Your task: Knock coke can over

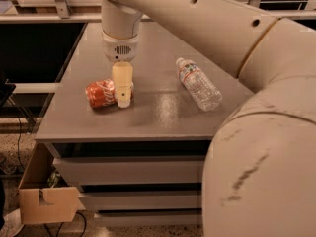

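Arm pose: my arm (207, 19) stood extended from the upper right across the counter (148, 120), wrist pointing straight down. My gripper (123, 100) hung low over the counter's left half, its tip close to the surface. Jaws: I could not tell how far apart they stood, but they held nothing. The coke can (100, 94) lay on its side on the counter, just left of the jaws, its right end hidden behind them. A water bottle (199, 84) lay flat well apart, to the right
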Robot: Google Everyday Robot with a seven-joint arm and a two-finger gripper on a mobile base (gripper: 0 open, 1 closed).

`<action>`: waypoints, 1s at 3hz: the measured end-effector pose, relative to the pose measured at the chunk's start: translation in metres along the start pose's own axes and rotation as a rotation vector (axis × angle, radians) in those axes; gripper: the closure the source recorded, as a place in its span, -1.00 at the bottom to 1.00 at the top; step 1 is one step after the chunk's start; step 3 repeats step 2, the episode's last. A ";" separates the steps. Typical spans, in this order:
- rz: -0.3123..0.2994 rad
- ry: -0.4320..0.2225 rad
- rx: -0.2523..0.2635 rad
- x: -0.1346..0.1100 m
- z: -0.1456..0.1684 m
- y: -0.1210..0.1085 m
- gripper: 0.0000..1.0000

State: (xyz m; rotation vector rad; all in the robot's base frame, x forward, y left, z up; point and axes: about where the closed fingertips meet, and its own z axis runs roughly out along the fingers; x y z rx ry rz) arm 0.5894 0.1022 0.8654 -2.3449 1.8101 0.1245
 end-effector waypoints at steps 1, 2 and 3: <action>0.013 0.002 0.011 0.008 -0.010 -0.003 -1.00; 0.023 0.007 0.015 0.015 -0.017 -0.005 -1.00; 0.023 0.007 0.015 0.015 -0.017 -0.005 -1.00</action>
